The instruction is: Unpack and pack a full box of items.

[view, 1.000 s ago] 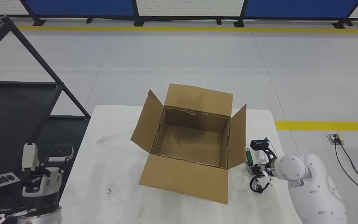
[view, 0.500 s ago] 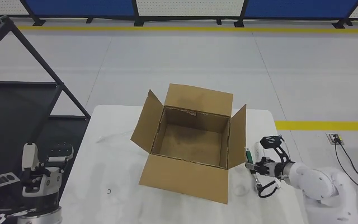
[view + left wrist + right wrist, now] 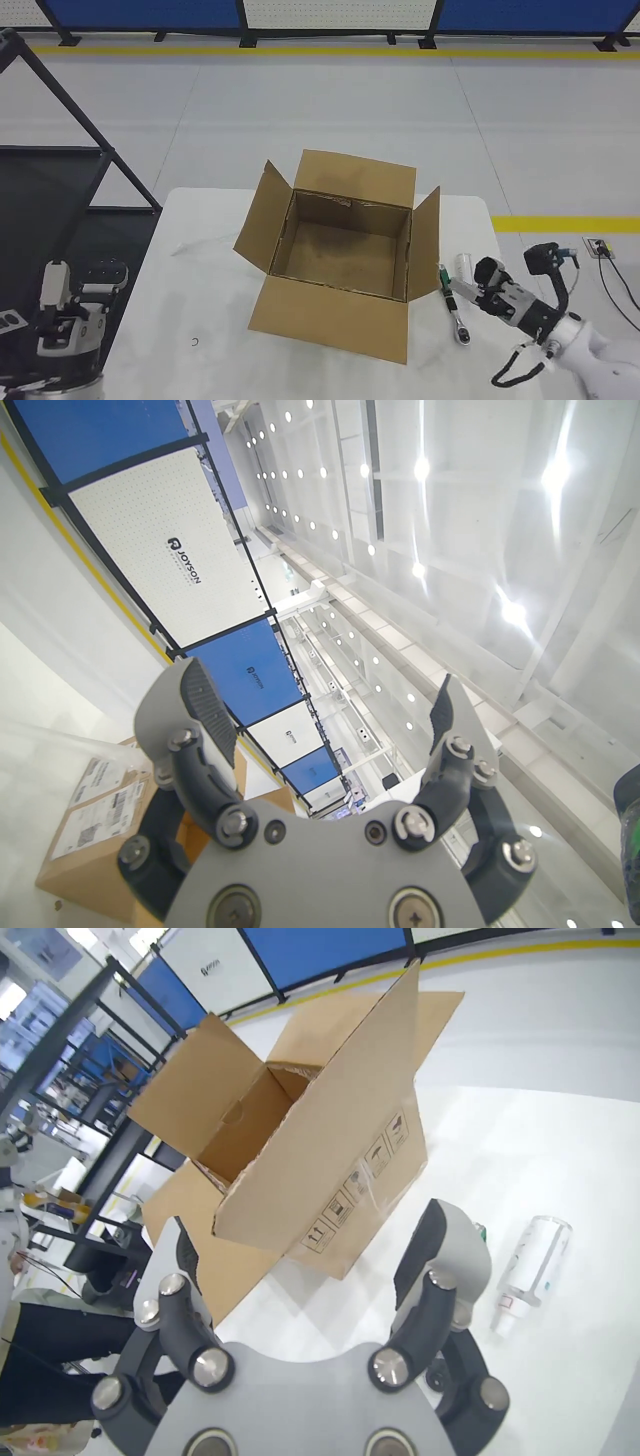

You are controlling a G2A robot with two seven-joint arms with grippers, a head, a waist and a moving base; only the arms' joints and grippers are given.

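Top view showed the open box (image 3: pixel 340 255) centred on the table (image 3: pixel 200 300), bottle (image 3: pixel 463 265) lying just right; the right gripper (image 3: pixel 472 294), spread and empty, might knock that bottle rolling away.

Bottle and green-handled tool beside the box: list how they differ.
The bottle is clear, stubby and round, with a nozzle at one end. The green-handled tool is slim, with a metal shaft. The tool lies close beside the box and its side flap, while the bottle lies farther out from it. Both lie flat on the white table, outside the box.
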